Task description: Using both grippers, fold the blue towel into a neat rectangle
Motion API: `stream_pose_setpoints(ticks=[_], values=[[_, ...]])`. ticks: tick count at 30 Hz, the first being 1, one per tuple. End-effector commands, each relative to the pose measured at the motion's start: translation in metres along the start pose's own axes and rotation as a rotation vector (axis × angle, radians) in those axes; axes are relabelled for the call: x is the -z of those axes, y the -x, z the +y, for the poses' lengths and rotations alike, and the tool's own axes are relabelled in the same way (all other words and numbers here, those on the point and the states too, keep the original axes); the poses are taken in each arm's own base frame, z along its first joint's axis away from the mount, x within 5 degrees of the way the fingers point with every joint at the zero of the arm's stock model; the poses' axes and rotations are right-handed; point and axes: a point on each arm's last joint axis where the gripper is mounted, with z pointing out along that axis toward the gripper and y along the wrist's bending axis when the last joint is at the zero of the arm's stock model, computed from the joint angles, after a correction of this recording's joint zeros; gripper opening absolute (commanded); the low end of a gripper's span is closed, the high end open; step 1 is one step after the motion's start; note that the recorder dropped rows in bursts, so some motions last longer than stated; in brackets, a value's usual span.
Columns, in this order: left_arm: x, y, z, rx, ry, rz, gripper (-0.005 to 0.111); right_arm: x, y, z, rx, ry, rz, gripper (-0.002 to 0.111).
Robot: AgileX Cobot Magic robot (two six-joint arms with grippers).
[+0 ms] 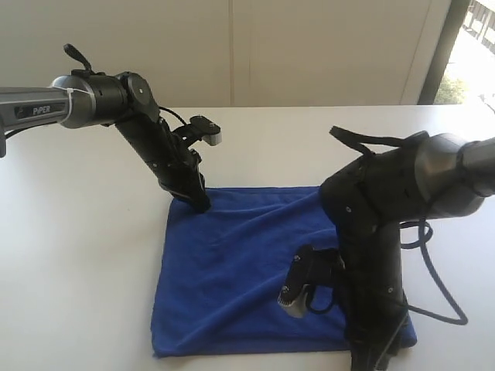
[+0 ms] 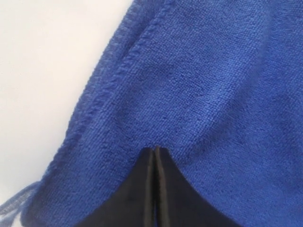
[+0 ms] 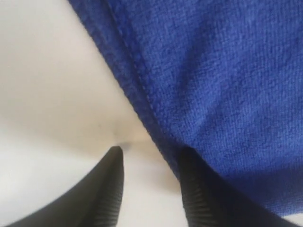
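I see the blue towel [image 1: 232, 278] lying flat on the bench [image 1: 77, 270], with my left pincer [image 2: 155, 152] pressed together, tips down on its 11 o'clock corner; whether any cloth is nipped I cannot tell. My right pincer [image 3: 150, 156] is spread at the 5 o'clock corner, the hem running between its fingers, one over bare bench, one over cloth, so I judge closing there comes soon

Blue towel [image 1: 232, 263] corner behind right arm [image 1: 371, 232]
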Motion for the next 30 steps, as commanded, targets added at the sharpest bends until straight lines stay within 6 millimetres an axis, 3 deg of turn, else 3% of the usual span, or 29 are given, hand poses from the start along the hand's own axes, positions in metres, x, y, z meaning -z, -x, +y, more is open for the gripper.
stream_pose_setpoints(ticks=[1, 8, 17, 30], values=[[-0.010, -0.012, 0.008, 0.003, 0.005, 0.052, 0.000, 0.006, -0.005, -0.005, 0.005, -0.080, -0.038, 0.038], [-0.010, -0.012, 0.008, 0.003, 0.005, 0.052, 0.000, 0.033, -0.017, -0.014, 0.084, -0.271, -0.076, 0.038], [-0.010, -0.012, 0.008, 0.000, 0.004, 0.053, 0.000, 0.017, -0.027, -0.006, 0.157, -0.234, 0.005, 0.038], [-0.016, -0.016, 0.009, 0.002, -0.008, 0.074, 0.000, 0.003, -0.026, -0.008, 0.269, -0.329, -0.044, 0.040]])
